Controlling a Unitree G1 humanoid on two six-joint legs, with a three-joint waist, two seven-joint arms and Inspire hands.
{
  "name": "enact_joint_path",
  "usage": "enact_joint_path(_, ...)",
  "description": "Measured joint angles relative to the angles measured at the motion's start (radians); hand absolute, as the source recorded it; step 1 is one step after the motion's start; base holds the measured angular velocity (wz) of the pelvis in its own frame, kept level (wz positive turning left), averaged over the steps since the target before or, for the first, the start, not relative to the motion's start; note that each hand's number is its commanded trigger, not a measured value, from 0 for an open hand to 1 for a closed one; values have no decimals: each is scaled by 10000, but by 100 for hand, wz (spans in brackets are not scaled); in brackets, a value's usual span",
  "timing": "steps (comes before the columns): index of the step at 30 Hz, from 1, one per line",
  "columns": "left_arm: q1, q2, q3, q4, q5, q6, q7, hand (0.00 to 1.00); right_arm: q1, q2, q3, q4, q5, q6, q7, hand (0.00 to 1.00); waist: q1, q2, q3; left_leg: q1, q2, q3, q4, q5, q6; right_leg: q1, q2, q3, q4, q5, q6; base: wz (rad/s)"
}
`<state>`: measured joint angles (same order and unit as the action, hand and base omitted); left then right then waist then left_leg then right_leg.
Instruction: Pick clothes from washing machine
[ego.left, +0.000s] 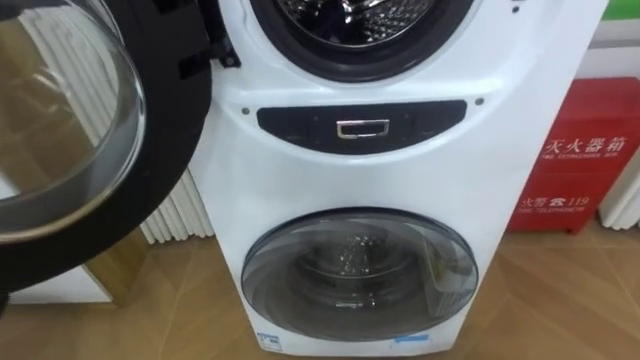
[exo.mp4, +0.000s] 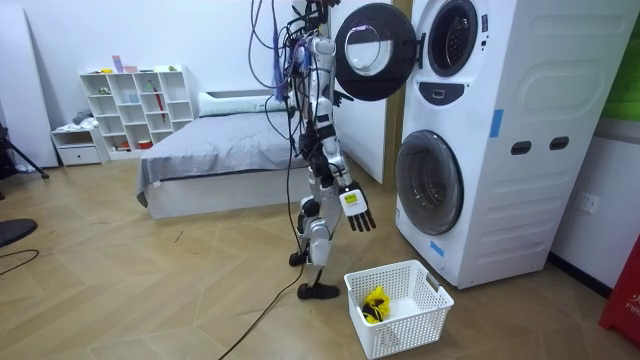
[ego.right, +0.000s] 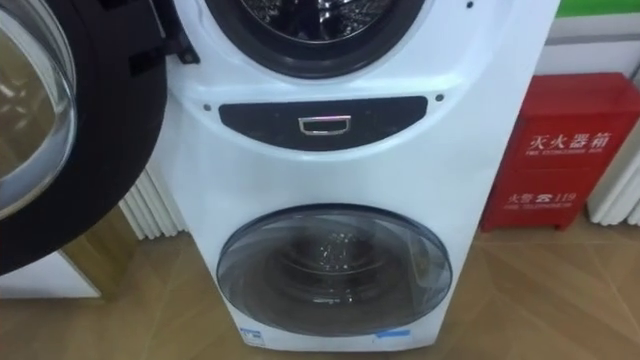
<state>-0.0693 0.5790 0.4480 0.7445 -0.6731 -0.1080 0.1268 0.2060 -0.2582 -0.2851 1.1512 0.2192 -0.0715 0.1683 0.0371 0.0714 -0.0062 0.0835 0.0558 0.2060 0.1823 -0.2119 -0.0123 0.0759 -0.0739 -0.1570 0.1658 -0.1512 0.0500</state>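
The robot stands upright on the wooden floor, right in front of the stacked washing machine (exo.mp4: 500, 120) and facing it. The upper door (ego.left: 60, 120) hangs wide open to the robot's left, baring the steel drum (ego.left: 350, 15). I cannot tell what lies deeper inside. The lower door (ego.left: 360, 262) is closed. The right hand (exo.mp4: 358, 212) dangles by the thigh with slack fingers, holding nothing. The clothes (exo.mp4: 376, 298) (a yellow piece with something dark under it) lie in the white basket (exo.mp4: 425, 300) on the floor, just beside the robot's feet.
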Motion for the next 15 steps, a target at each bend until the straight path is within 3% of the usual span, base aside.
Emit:
enact_joint_path(4, 0, 433, 324, -1, 0, 86, -226, 0, 295, -76, -624, 23, 12, 80, 174, 0, -18, 69, 43, 23, 0, -19, -6, 0, 0, 29, 0, -1, 2, 0, 0, 0)
enact_joint_path(11, -3, 654, 1059, -234, 2, 377, -269, 0, 626, -200, -1029, -1, -155, 455, 329, 0, -14, 68, 77, 118, -8, -66, -77, -28, -49, 134, 27, 102, 34, -50, -41, -2)
enact_joint_path(15, -9, 1282, 1080, -476, 129, 390, -255, 0, 743, -212, -1038, -188, -403, 634, 407, 0, -7, -130, 0, 32, 5, -86, 81, -22, -66, 76, 36, 67, 24, -142, -73, 6)
